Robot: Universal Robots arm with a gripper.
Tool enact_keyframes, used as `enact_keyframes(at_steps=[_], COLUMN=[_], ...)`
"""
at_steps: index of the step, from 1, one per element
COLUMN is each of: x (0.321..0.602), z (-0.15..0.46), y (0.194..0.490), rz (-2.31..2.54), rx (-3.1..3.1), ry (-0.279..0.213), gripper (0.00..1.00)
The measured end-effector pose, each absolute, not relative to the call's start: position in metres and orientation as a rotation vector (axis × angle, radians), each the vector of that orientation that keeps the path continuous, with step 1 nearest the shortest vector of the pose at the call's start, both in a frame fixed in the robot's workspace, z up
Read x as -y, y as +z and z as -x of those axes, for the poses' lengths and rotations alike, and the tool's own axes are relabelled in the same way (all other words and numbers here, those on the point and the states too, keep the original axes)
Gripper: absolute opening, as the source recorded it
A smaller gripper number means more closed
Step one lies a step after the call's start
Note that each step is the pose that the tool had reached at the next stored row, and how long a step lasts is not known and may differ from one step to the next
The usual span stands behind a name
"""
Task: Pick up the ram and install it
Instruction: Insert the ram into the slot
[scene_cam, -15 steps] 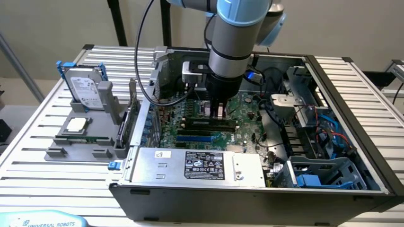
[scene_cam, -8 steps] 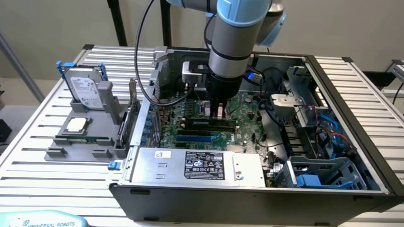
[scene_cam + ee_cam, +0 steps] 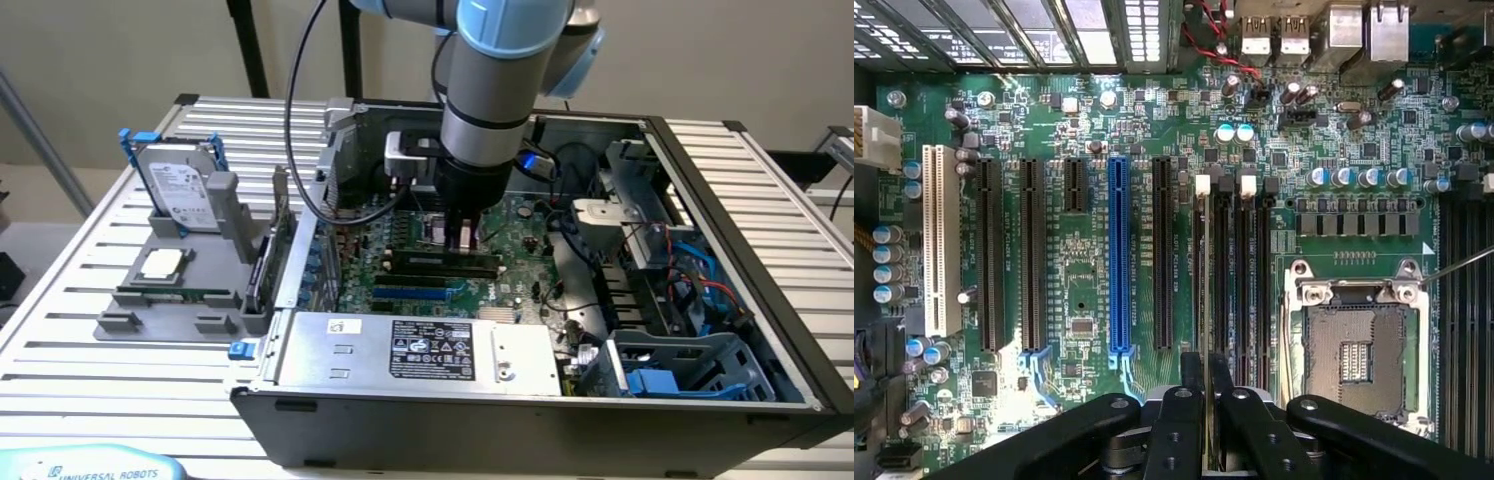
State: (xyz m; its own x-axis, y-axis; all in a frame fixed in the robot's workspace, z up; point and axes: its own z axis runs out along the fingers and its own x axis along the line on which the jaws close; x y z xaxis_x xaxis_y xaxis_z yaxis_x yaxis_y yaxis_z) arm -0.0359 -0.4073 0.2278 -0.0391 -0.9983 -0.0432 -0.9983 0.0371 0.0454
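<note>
My gripper [image 3: 461,238] reaches down inside the open computer case [image 3: 747,250], low over the green motherboard [image 3: 521,225]. In the wrist view its black fingers [image 3: 1179,425] are shut on the ram [image 3: 1205,340], a thin stick seen edge-on. The ram lies in line with one of the long black memory slots [image 3: 1242,270], which have white latches and sit beside the empty processor socket [image 3: 1354,345]. Whether the ram touches the slot I cannot tell. In the exterior view the gripper hides only the middle of the ram.
On the exterior view's left, a grey fixture [image 3: 167,320] holds a silver hard drive [image 3: 180,185], a square processor chip [image 3: 160,263] and a green strip [image 3: 174,294]. The power supply [image 3: 427,350] and cables [image 3: 667,280] crowd the case. A blue slot [image 3: 1118,260] is on the board.
</note>
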Motion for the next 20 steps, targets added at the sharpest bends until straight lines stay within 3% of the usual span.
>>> enact_keyframes(at_steps=[20], x=[0.4065], z=[0.0381], y=[0.2244], rz=[-2.18], rx=[2.265], ry=[-0.093], gripper=[0.14])
